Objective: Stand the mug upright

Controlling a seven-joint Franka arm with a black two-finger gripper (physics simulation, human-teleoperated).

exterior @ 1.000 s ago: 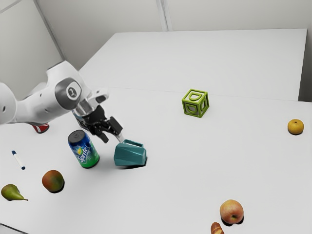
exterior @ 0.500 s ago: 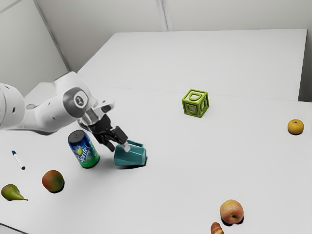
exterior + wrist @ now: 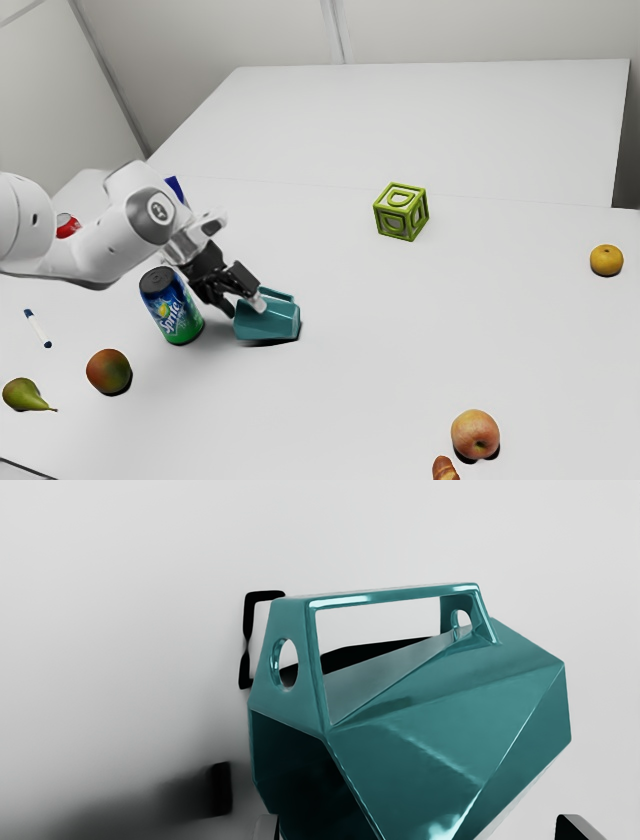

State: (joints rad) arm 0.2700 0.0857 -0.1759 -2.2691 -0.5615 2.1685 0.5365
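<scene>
the pincer (image 3: 246,307) stands wide, fingers either side of the mug (image 3: 278,322), just below and left of the exterior view's centre. the mug lies on its side, long axis slanting across the finger gap, dark mouth toward one fingertip; contents too dark to tell. near it, further left, stands the sprite can (image 3: 180,318).

Sprite on can (image 3: 172,308), D on block (image 3: 402,212)
</scene>
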